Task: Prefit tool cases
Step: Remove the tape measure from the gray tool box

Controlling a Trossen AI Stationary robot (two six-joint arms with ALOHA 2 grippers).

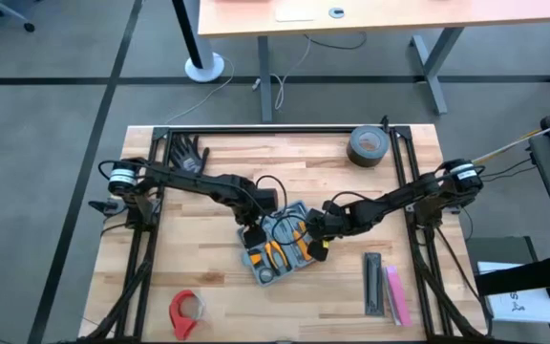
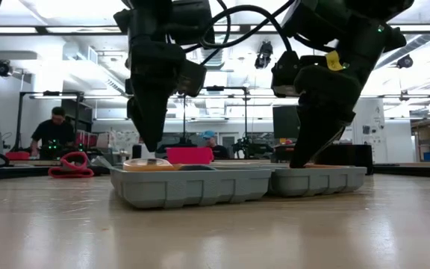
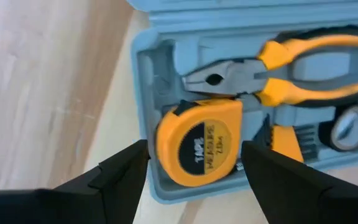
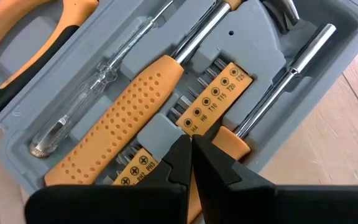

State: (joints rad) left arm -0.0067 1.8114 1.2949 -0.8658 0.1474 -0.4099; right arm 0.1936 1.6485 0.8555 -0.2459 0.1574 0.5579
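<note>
Moulded grey plastic case [image 1: 280, 250], rounded yellow tape measure [image 3: 199, 149].

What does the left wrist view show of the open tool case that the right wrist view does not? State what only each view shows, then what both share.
Left wrist view only: a yellow tape measure between the open left gripper fingers. Right wrist view only: a clear-handled screwdriver, a bit holder and the shut right gripper over it. Both show the grey tool case tray on the wooden table.
</note>
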